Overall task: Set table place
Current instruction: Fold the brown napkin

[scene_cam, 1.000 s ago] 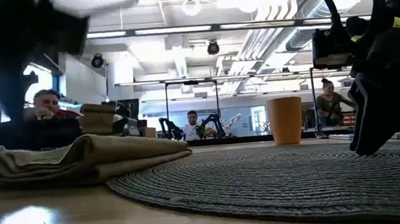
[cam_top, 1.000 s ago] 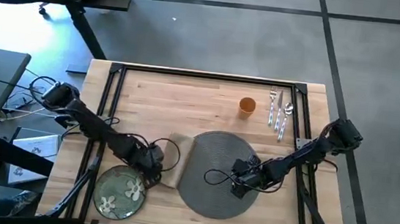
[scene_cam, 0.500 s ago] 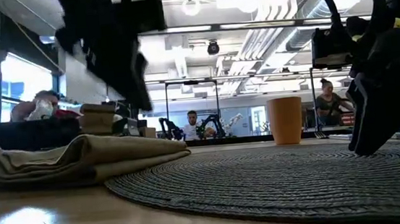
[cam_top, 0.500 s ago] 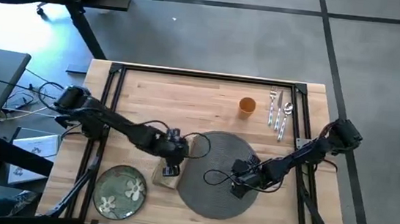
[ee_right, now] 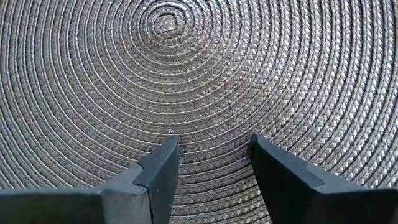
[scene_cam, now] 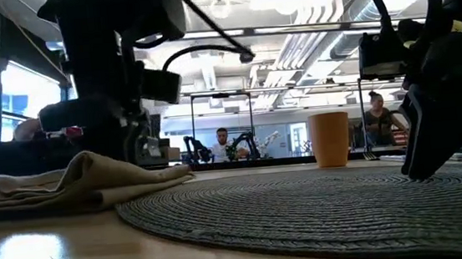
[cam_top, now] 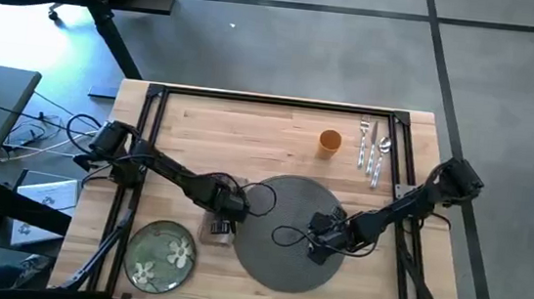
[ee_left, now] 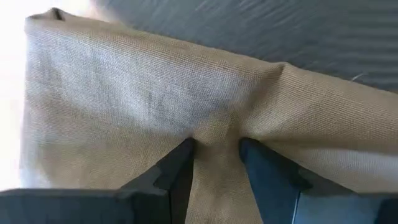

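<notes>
Left gripper [ee_left: 215,155] is down on the napkin [ee_left: 155,106]: its two fingers [ee_left: 177,168] pinch a raised ridge of tan cloth between them. From above, this gripper [cam_top: 222,216] sits over the napkin [cam_top: 212,231], which lies just beside the mat's [cam_top: 281,259] left edge, above the plate [cam_top: 160,255]. Low view: napkin [scene_cam: 76,183] bunched up under the dark gripper [scene_cam: 132,146], its near edge touching the mat [scene_cam: 322,209].

Right gripper [ee_right: 211,155] rests over the mat [ee_right: 205,68], fingers [ee_right: 158,171] apart, nothing between them but the weave. From above it [cam_top: 323,235] sits on the mat's right half.

Table [cam_top: 249,133]: light wood planks, black frame. Cup [cam_top: 330,142] stands near the far edge, well apart from the mat; fork [cam_top: 364,141], knife [cam_top: 373,145] and spoon [cam_top: 381,156] lie side by side just right of it.

Room: low view shows ceiling pipes, glass partitions and seated people [scene_cam: 221,144] beyond the table.
</notes>
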